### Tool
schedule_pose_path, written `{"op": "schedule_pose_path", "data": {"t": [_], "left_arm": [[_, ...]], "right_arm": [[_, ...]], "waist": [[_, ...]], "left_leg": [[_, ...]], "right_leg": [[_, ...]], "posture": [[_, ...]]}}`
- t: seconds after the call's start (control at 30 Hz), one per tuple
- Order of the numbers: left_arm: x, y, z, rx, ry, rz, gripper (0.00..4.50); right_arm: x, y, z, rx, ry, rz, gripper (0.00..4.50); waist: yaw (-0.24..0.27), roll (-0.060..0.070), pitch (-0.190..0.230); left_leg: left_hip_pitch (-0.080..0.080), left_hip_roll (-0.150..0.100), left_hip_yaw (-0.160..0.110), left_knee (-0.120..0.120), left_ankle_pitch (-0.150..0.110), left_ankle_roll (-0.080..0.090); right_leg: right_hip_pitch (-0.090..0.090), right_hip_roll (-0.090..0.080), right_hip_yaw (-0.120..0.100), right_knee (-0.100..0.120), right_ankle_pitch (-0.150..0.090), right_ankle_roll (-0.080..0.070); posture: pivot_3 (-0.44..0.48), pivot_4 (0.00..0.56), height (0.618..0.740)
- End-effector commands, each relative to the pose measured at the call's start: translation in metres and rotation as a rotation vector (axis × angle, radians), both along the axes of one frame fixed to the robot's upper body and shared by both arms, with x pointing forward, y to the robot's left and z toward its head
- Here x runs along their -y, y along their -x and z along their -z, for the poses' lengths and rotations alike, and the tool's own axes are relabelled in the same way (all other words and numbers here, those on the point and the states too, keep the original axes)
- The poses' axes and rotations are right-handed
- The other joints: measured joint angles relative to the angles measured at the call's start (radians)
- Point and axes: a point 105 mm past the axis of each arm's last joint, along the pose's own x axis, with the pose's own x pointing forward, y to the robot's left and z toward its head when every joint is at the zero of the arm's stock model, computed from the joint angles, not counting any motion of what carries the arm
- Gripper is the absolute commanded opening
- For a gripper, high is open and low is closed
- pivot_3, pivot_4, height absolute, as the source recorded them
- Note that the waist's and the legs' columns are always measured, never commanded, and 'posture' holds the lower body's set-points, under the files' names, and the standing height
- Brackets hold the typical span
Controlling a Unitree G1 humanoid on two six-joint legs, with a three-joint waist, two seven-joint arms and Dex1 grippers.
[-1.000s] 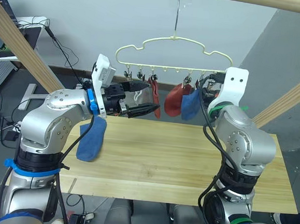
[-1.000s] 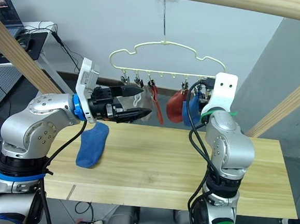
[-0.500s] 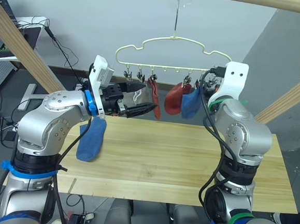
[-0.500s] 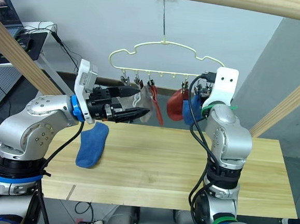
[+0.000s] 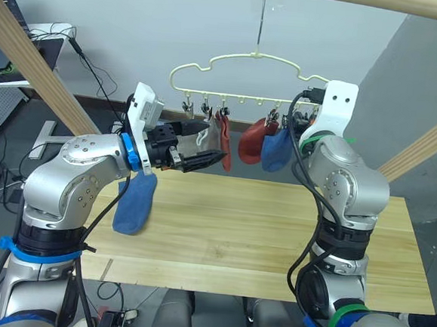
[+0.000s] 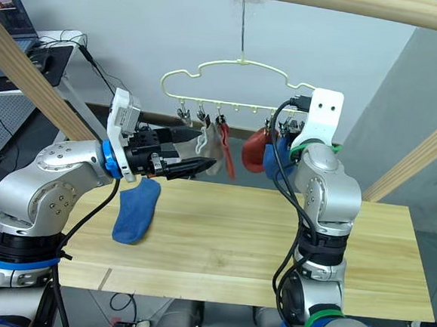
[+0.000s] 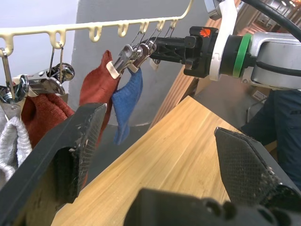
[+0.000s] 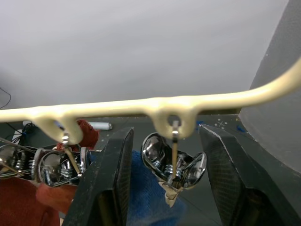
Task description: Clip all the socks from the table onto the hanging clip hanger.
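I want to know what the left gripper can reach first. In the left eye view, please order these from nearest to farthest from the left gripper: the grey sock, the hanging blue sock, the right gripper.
1. Grey sock, right at the left gripper.
2. Hanging blue sock, further right along the clip hanger.
3. Right gripper, at the hanger's right end.

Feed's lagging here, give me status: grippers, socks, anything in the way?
Both grippers open: left gripper near hung socks, right gripper straddling an empty clip. Blue sock on table. Nothing blocking.

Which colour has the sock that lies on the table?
Blue: the soft fabric sock on the wooden plank table, clearest in right eye view.
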Motion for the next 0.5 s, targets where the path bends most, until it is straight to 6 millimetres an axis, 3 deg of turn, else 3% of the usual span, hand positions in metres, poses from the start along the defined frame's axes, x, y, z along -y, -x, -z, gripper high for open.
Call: {"op": "schedule_pose_path", "data": {"t": [0.03, 0.5], "left_arm": [[0.0005, 0.0077, -0.0128, 0.065, 0.000, 0.010, 4.24], [0.0017, 0.0055, -0.0113, 0.066, 0.002, -0.001, 4.24]], "right_arm": [[-0.0039, 0.0029, -0.0175, 0.069, -0.016, -0.012, 2.28], [-0.0059, 0.0016, -0.0182, 0.062, -0.013, -0.003, 2.28]], "waist": [[0.005, 0.000, 0.000], [0.008, 0.000, 0.000]], "left_leg": [[0.000, 0.000, 0.000, 0.000, 0.000, 0.000], [0.000, 0.000, 0.000, 0.000, 0.000, 0.000]], "right_leg": [[0.000, 0.000, 0.000, 0.000, 0.000, 0.000], [0.000, 0.000, 0.000, 0.000, 0.000, 0.000]], "posture": [[0.011, 0.246, 0.740], [0.009, 0.247, 0.740]]}}
